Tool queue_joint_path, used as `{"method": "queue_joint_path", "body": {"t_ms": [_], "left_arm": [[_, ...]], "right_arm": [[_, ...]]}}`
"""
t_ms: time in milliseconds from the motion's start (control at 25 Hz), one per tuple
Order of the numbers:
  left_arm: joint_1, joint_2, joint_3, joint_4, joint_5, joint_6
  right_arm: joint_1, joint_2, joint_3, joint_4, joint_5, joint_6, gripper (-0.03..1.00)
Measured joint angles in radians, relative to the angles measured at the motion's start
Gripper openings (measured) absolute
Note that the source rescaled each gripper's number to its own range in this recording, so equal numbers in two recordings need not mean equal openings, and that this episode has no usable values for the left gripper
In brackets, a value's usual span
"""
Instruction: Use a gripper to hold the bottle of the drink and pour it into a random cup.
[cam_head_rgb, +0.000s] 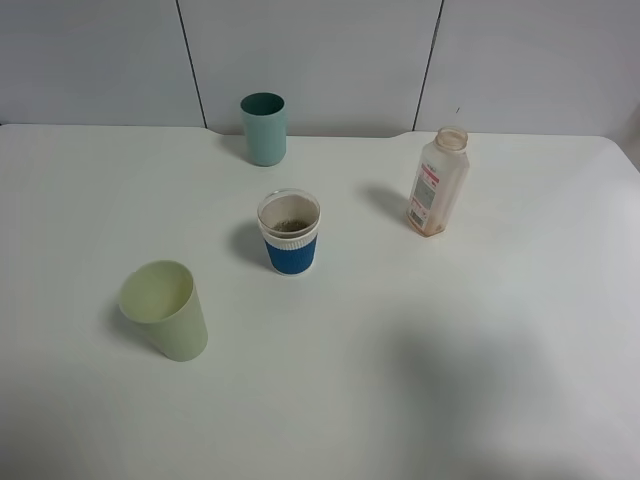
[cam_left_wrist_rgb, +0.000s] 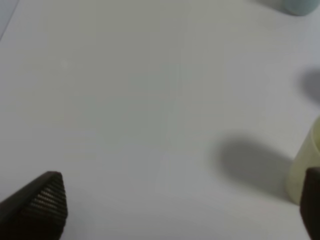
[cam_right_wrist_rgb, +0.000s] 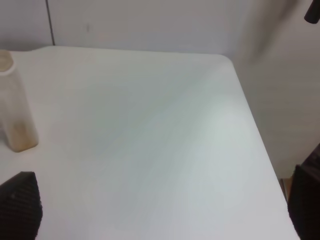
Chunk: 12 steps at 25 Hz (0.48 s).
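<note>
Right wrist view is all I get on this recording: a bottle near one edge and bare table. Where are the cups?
Observer: Three stand left of the bottle in the exterior high view; the blue-sleeved cup is nearest to it.
Operator: Anything in that cup?
Observer: Something dark lies at its bottom.
Operator: And the other two?
Observer: The teal cup stands at the back, the pale green cup at the front left.
Operator: The left gripper?
Observer: The left gripper is open over bare table, beside the pale green cup.
</note>
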Motion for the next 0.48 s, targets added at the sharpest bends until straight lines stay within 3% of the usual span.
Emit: {"method": "queue_joint_path", "body": {"t_ms": [480], "left_arm": [[0.000,0.000,0.000,0.000,0.000,0.000]], "right_arm": [[0.000,-0.137,0.098,0.094,0.096,0.000,1.00]]}}
